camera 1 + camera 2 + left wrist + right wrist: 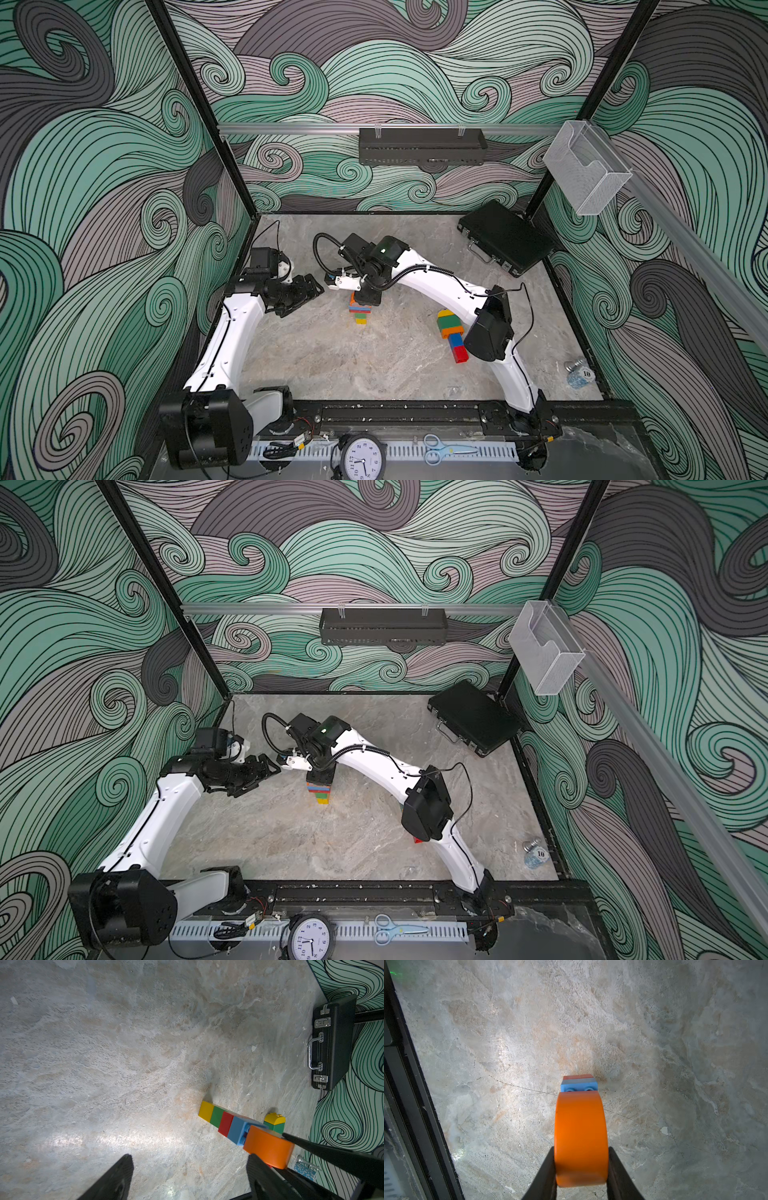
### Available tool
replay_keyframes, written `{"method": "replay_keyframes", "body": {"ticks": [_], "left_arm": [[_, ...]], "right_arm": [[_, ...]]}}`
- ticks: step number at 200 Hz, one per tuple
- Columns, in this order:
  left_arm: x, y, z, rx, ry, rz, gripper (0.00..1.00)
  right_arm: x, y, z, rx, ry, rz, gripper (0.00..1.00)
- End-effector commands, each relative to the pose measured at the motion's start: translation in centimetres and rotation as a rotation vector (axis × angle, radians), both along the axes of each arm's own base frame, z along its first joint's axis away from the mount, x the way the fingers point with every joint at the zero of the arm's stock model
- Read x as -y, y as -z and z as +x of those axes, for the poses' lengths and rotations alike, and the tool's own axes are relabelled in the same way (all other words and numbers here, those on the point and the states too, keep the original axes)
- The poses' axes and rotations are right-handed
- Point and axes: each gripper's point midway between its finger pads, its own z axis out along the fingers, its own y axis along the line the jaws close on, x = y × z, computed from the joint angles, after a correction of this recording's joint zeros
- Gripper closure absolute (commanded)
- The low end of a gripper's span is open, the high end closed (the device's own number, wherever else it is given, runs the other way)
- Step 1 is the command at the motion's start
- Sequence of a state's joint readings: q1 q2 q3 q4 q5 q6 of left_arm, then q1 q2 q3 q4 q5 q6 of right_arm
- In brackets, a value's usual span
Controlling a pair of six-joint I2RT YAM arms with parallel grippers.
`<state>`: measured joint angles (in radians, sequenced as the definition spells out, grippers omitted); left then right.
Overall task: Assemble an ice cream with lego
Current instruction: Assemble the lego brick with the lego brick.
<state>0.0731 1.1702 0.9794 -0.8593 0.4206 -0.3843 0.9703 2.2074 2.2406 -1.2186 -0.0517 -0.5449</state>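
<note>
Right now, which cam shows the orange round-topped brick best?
Right wrist: orange brick fills the centre, close up, over the blue brick. Left wrist shows it side-on; a top view, only a sliver beside the right gripper.

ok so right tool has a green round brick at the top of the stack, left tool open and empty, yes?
One thing is off: the brick in the right tool is orange, not green, as the right wrist view shows. The rest holds: it is at the top of the stack, and the left tool is open and empty.
</note>
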Motion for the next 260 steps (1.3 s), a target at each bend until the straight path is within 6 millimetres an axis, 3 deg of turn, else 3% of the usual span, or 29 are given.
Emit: {"method": "replay_keyframes", "body": {"ticks": [1, 29, 175, 260], "left_arm": [[0.0, -1.0, 0.0, 0.017, 0.013, -0.004, 0.14], [-0.1, -1.0, 0.0, 0.017, 0.015, -0.003, 0.14], [-0.2, -0.9, -0.2, 0.012, 0.015, -0.007, 0.14], [-0.3, -1.0, -0.2, 0.015, 0.015, -0.009, 0.14]], "right_arm": [[-0.2, -0.9, -0.1, 0.001, -0.001, 0.014, 1.0], [-0.5, -1.6, 0.0, 0.003, 0.005, 0.037, 1.0], [-0.3, 0.9, -0.3, -0.024, -0.001, -0.029, 1.0], [0.1, 0.8, -0.2, -0.004, -0.003, -0.05, 1.0]]}}
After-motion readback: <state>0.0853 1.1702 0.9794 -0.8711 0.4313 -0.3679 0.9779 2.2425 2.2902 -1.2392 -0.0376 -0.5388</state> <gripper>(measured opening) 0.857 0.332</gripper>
